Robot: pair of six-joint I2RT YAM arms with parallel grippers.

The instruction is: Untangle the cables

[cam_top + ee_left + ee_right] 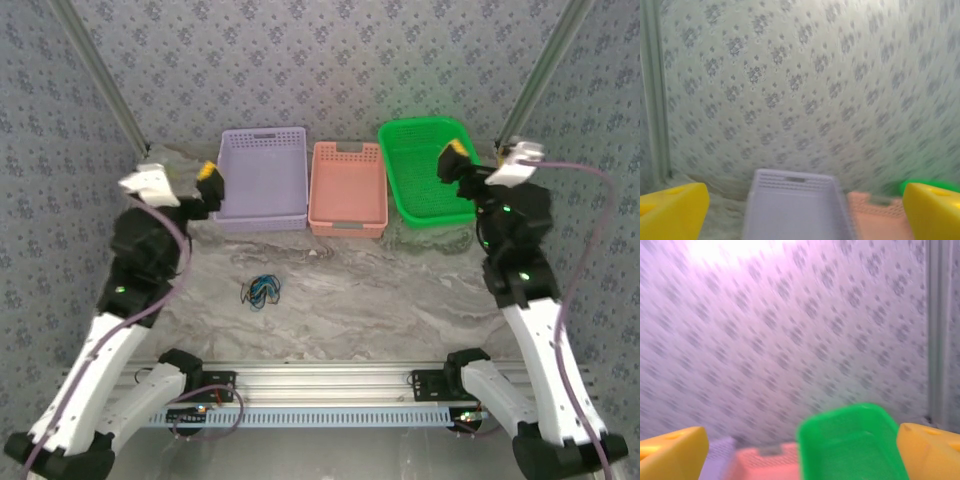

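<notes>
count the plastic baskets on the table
3, in a row along the far edge: the purple basket on the left, the pink basket in the middle, the green basket on the right. None seems hidden.

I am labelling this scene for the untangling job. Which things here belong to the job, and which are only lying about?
For the job: cables, bunched in one knot on the table; left gripper and right gripper, both open.
Only lying about: purple basket, pink basket, green basket, in a row at the back.
</notes>
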